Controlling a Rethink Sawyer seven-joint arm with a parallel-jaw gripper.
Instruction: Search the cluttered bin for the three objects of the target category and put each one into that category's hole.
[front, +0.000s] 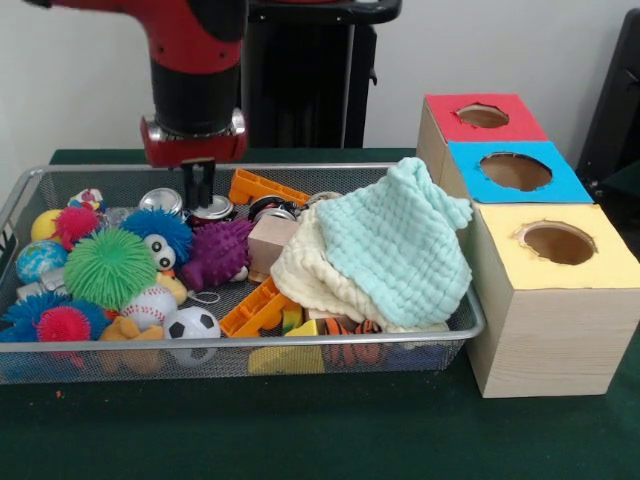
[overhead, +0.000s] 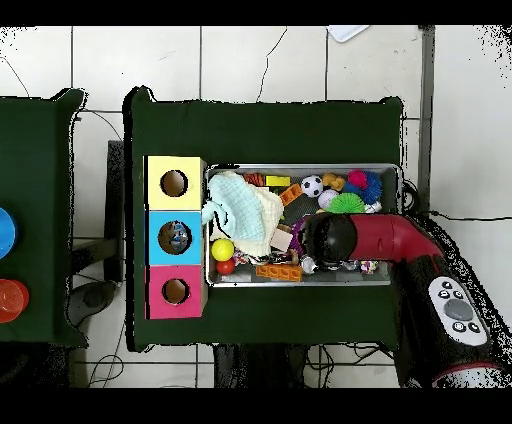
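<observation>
The wire mesh bin (front: 478, 322) is full of toys on the green table; it also shows in the overhead view (overhead: 300, 168). My gripper (front: 200, 190) hangs at the bin's far side, its black fingers close together, tips down at a silver can (front: 214, 209). I cannot tell if it grips that can. A second silver can (front: 161, 200) lies just to its left and a third (front: 273, 211) to its right. Some red shows on the side of one can. In the overhead view the arm's head (overhead: 328, 238) hides the gripper.
Three wooden boxes with holes stand right of the bin: red (front: 483, 115), blue (front: 515, 171), yellow (front: 557, 242). A pale green and cream cloth (front: 385, 245) covers the bin's right part. Spiky balls (front: 108, 266), a purple spiky toy (front: 217, 252), orange pieces (front: 255, 308) and small balls fill the rest.
</observation>
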